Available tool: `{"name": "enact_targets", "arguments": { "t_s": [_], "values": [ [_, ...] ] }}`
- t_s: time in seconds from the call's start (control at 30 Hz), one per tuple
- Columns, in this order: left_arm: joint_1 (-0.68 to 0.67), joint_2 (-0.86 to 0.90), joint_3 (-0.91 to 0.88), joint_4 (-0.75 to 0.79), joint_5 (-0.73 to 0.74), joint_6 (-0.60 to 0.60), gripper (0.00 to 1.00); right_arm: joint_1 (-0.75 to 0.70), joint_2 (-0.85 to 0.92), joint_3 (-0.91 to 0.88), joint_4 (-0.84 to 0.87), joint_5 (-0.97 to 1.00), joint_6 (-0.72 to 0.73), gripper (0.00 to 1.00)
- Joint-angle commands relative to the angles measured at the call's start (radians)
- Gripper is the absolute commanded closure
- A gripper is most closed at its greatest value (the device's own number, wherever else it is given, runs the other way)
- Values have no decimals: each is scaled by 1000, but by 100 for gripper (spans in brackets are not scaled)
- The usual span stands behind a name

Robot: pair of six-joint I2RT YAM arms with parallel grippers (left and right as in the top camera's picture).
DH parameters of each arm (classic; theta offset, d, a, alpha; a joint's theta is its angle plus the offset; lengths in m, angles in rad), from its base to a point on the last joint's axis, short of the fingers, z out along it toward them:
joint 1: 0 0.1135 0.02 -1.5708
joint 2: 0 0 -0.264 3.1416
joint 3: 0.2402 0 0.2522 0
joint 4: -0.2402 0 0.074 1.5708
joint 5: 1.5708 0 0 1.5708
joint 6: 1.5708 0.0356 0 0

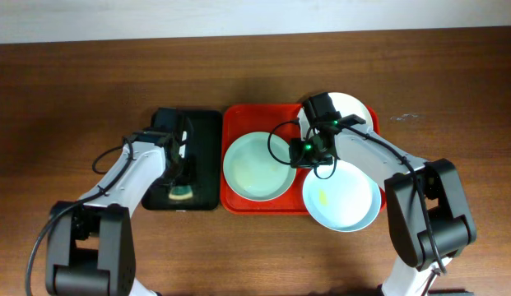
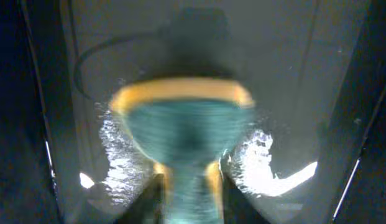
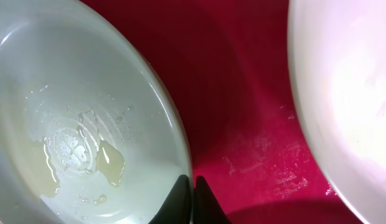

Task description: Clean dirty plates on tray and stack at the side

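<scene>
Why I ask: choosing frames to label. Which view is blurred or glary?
Left wrist: heavily motion-blurred, the teal-and-yellow sponge smeared, with white glare patches on the black tray. Right wrist: sharp, the yellowish smear on the pale plate shows clearly. Overhead: sharp and evenly lit.

Overhead: straight down, far, whole table. Left wrist: very close, blurred sponge [image 2: 180, 140] ahead of its fingers. Right wrist: close, plate [image 3: 87, 124] left of fingertips [image 3: 180, 196], tray [image 3: 242, 112] ahead; overhead shares both.
</scene>
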Motion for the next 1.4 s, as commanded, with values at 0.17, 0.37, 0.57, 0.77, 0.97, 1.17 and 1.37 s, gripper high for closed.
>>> {"name": "enact_targets", "arguments": {
  "t_s": [0.17, 0.37, 0.57, 0.77, 0.97, 1.17, 1.37],
  "values": [
    [47, -62, 299, -210, -14, -15, 46, 10, 5, 15, 10, -23, 6, 91],
    [192, -114, 545, -304, -14, -75, 1, 11, 5, 15, 10, -23, 9, 82],
    [263, -127, 558, -306, -7, -78, 1, 11, 8, 15, 6, -16, 8, 80],
    [265, -127, 558, -305, -7, -78, 1, 11, 8, -3, 20, -13, 8, 86],
    [265, -127, 557, -305, -7, -78, 1, 10, 8, -8, 25, 11, 8, 96],
    [265, -127, 557, -305, -7, -78, 1, 9, 7, 18, -3, 12, 8, 96],
    [265, -127, 557, -305, -7, -78, 1, 8, 7, 25, -17, 51, 8, 95]
  ]
}}
